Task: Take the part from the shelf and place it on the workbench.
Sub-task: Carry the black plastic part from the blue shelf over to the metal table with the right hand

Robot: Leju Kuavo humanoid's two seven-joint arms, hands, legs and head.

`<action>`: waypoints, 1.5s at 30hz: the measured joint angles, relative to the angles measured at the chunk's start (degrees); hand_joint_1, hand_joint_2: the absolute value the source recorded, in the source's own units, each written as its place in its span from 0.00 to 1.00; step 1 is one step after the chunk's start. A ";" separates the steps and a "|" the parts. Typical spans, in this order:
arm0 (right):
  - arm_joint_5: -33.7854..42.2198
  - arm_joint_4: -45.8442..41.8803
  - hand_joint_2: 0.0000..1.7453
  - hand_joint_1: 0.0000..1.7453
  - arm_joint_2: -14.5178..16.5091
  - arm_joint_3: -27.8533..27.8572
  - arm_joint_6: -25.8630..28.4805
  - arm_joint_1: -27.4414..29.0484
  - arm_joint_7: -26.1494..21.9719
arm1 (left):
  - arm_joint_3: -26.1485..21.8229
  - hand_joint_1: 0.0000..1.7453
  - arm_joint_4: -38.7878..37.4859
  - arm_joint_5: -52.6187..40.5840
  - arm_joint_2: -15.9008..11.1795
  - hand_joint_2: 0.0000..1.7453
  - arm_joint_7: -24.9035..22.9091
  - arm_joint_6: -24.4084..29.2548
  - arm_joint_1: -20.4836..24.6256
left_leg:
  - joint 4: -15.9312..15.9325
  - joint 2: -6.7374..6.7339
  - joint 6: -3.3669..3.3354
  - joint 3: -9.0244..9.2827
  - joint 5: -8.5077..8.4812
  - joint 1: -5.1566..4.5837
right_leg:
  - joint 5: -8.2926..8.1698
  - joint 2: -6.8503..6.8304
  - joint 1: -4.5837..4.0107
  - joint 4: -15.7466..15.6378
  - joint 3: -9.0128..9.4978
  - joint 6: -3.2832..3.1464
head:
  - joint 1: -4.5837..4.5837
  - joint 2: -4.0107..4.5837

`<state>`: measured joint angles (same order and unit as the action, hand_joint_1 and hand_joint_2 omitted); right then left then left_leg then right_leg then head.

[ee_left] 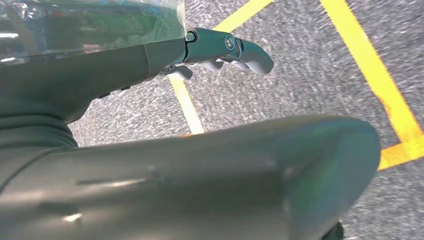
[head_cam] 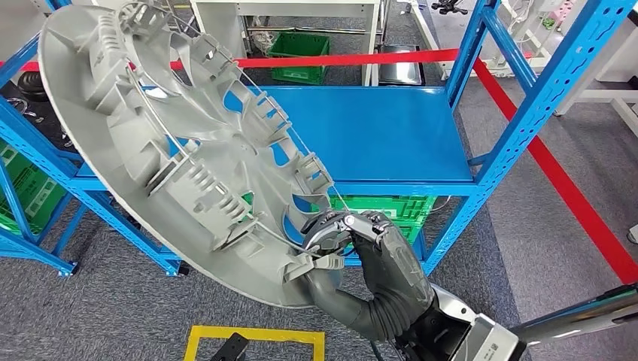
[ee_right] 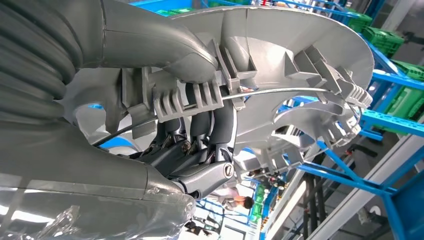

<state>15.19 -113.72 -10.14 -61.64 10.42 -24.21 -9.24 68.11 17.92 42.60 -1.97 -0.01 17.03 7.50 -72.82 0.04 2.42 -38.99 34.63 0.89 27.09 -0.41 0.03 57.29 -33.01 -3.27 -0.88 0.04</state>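
The part (head_cam: 173, 143) is a large grey plastic wheel cover, held up in the air in front of the blue shelf (head_cam: 376, 135) with its ribbed inner side and thin wire ring facing the head camera — tilted, its upper edge toward the left, its lower edge down by the right hand (head_cam: 353, 248). That hand grips the cover at its lower rim: the thick grey thumb lies over the ribbed clips on the inner face and the darker fingers (ee_right: 200, 145) curl in behind the rim. The blue shelf board behind the cover is bare where it shows, and green crates (head_cam: 391, 207) sit on the level below. The left hand (ee_left: 220, 50) hangs over grey carpet floor (ee_left: 310, 75) marked with yellow tape lines (ee_left: 380, 85), its fingers stretched out and holding nothing
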 joint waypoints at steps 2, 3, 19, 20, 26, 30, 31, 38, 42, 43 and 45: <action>0.02 0.13 1.00 1.00 0.00 0.01 0.01 0.02 -0.01 | 0.00 0.00 0.00 -0.01 -0.04 1.00 -0.04 0.00 0.02 | 1.54 0.00 0.08 2.65 -2.47 0.08 | -0.65 -0.01 0.05 0.87 -1.71 0.21 | -0.16 0.00; 0.03 0.18 1.00 1.00 0.00 0.01 0.01 0.04 -0.01 | 0.00 0.00 0.00 -0.02 -0.08 1.00 -0.05 0.00 0.07 | 4.87 0.01 0.01 4.99 -3.74 0.11 | -0.92 0.01 0.09 1.36 -2.52 0.39 | -0.26 0.00; 0.57 0.84 1.00 1.00 0.00 -0.01 -0.40 0.08 -0.01 | 0.00 0.00 0.01 0.39 0.04 1.00 0.14 0.33 -0.03 | 14.83 -0.14 -3.48 3.07 -9.71 -0.90 | 3.70 0.11 -0.07 10.23 -1.41 1.99 | 1.05 0.00; 0.57 0.83 1.00 1.00 0.01 0.00 -0.43 0.03 -0.01 | 0.00 0.00 0.01 0.40 0.07 1.00 0.16 0.33 -0.04 | 14.71 -0.11 -3.31 2.51 -10.21 -1.00 | 3.69 0.11 -0.28 5.74 1.57 1.50 | 1.04 0.00; 0.60 0.85 1.00 1.00 0.12 -0.01 -0.59 -0.13 0.03 | 0.01 0.00 0.01 0.61 0.06 1.00 0.32 0.38 -0.33 | 14.09 -0.02 -1.38 0.68 -10.55 -0.62 | 2.35 0.00 -0.55 -1.08 3.45 0.07 | 1.23 0.00; 0.60 0.94 1.00 1.00 0.17 -0.03 -0.58 -0.14 0.02 | 0.02 0.00 0.00 0.75 0.04 1.00 0.36 0.39 -0.56 | 2.09 -0.01 -0.06 -1.25 -0.92 -0.18 | -0.12 -0.20 -0.38 -0.86 0.41 -0.42 | 0.47 0.00; 0.60 1.01 1.00 1.00 0.17 -0.04 -0.58 -0.13 0.02 | 0.02 0.00 0.00 0.79 0.02 1.00 0.38 0.39 -0.56 | 0.04 -0.01 0.12 -0.86 -1.04 -0.11 | -0.69 -0.22 -0.39 -0.64 -0.49 -0.36 | 0.42 0.00; 0.60 1.14 1.00 1.00 0.17 -0.03 -0.58 -0.10 0.16 | 0.02 0.00 0.00 0.98 0.00 1.00 0.47 0.44 0.03 | 16.31 0.17 -1.34 12.62 -2.72 -0.47 | -4.01 -0.19 -0.53 1.30 -5.31 1.21 | -0.08 0.00; 0.58 1.22 1.00 1.00 0.14 -0.02 -0.47 -0.06 0.28 | 0.01 0.00 0.02 1.08 0.07 1.00 0.44 0.45 -0.07 | 16.96 -0.34 -3.08 10.95 -4.75 -0.33 | -1.11 0.03 -0.28 3.88 -6.60 2.54 | 0.32 0.00; 0.57 1.25 1.00 1.00 0.13 -0.01 -0.39 -0.05 0.32 | 0.01 0.00 0.01 1.11 0.06 1.00 0.44 0.46 0.01 | 16.90 -0.43 -3.37 10.40 -5.42 -0.29 | 1.87 0.09 -0.16 6.87 -7.52 2.80 | 0.57 0.00; 0.52 1.27 1.00 1.00 0.11 -0.01 -0.23 -0.02 0.42 | 0.00 0.00 0.01 1.14 0.03 1.00 0.45 0.46 0.08 | 16.68 -0.42 -3.64 8.52 -6.74 -0.40 | 6.48 0.10 0.05 14.37 -9.17 3.12 | 1.00 0.00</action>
<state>15.70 -112.44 -10.03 -61.65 10.19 -24.23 -8.82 68.11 17.93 43.74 -1.94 0.44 17.49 7.58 -56.13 -0.39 -1.22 -30.47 27.90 0.49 33.56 -0.32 0.09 71.66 -42.18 -0.16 0.12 0.04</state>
